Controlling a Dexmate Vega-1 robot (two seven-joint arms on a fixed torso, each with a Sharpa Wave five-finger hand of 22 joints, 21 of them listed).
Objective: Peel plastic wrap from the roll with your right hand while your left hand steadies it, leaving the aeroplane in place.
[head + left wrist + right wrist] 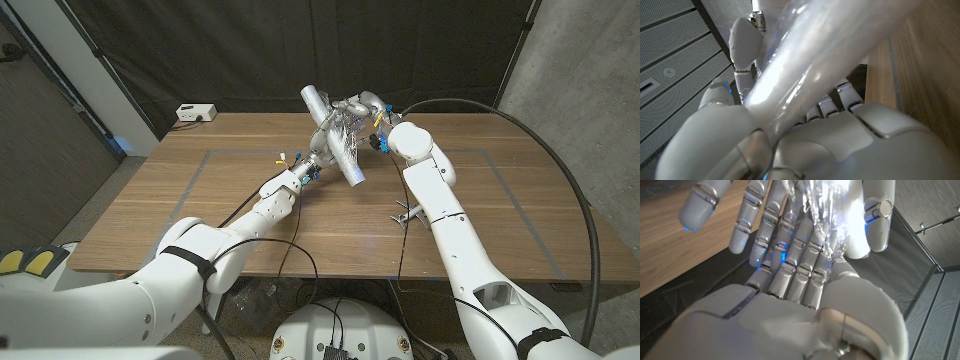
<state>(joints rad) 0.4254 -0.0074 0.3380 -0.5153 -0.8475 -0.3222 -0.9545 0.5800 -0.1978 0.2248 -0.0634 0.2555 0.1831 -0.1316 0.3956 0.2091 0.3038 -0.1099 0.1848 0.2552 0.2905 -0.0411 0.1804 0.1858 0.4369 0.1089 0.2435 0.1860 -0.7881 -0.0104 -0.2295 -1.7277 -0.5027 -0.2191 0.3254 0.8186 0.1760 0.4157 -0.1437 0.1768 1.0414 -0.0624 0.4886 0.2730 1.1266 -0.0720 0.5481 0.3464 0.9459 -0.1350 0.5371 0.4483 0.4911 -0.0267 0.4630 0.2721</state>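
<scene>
The aeroplane (402, 216), small and indistinct, lies on the wooden table (500, 220) beside the right forearm. Farther back, the left hand (318, 158) grips the roll (333, 135), raised and tilted above the table; its fingers curl around the tube. Behind it, the right hand (358, 110) pinches crumpled plastic wrap (345, 128), partly hidden by it.

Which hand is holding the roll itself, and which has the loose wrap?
The left hand grips the roll around its tube, lifted above the table. The right hand holds only the crinkled plastic wrap pulled off it.
</scene>
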